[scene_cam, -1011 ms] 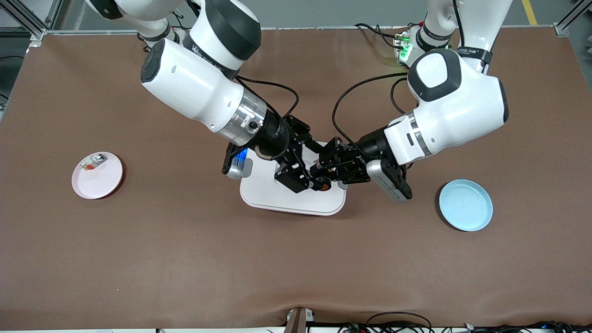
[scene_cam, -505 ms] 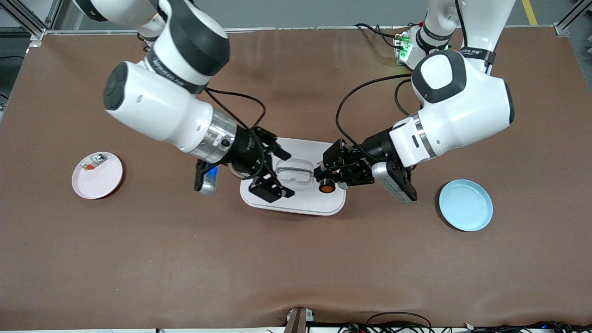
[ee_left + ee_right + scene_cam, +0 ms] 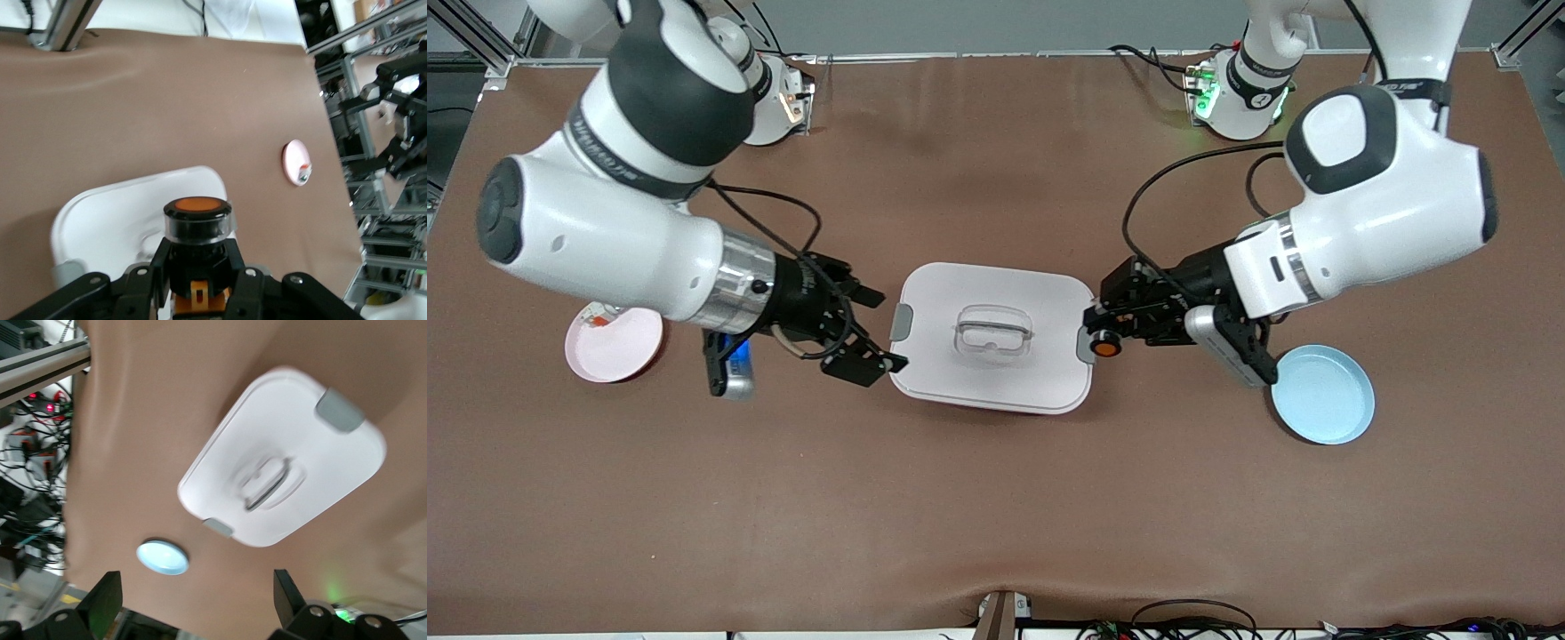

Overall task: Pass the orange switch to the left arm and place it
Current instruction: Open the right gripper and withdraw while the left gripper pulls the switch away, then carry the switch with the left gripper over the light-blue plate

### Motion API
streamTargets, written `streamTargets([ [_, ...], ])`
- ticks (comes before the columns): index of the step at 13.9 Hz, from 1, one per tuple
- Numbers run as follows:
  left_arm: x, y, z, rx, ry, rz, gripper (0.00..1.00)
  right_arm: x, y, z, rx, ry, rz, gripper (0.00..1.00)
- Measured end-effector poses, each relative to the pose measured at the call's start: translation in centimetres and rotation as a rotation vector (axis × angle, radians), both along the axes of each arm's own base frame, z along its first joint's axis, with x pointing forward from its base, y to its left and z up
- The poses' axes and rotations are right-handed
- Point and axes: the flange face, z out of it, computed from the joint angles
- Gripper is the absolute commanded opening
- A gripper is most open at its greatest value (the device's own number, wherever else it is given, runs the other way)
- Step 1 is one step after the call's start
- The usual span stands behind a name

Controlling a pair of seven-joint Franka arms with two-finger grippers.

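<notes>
Item: tiny black cylindrical orange-faced push-button switch [image 3: 1106, 347], clamped in left gripper [image 3: 1100, 331] over latch edge of white rounded plastic box [image 3: 991, 378]. Likely light, rigid, smooth-sided; grip barrel, not cap. Right gripper [image 3: 874, 330] jaws wide, empty, beside box's other end.

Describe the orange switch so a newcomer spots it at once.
Find the white box mid-table. At its latch toward the left arm's end, the left end effector is shut on the switch: a tiny black cylinder with a round orange face, unlike the silver part on the pink plate.
</notes>
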Motion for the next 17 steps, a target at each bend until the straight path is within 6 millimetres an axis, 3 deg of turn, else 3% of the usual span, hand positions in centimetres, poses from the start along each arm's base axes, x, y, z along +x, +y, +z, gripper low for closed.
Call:
streamTargets([
  [2, -0.5, 1.9, 0.8, 0.061, 0.02, -0.029, 0.07, 0.2, -3.0, -0.2, -0.015, -0.004, 0.092, 1.0],
  [8, -2.2, 5.4, 2.3, 0.305, 0.039, -0.048, 0.07, 1.3, -15.4, -2.4, -0.162, -0.058, 0.425, 1.0],
  [10, -2.6, 6.6, 2.7, 0.376, 0.049, -0.041, 0.07, 1.0, -18.1, -3.3, -0.225, -0.063, 0.584, 1.0],
  [13, -2.4, 10.2, 2.2, 0.44, 0.094, -0.023, 0.07, 0.6, -22.5, -4.1, -0.273, -0.065, 0.821, 1.0],
  [17, -2.1, 13.8, 1.2, 0.518, 0.143, -0.005, 0.07, 0.3, -26.6, -4.5, -0.272, -0.058, 0.963, 1.0],
])
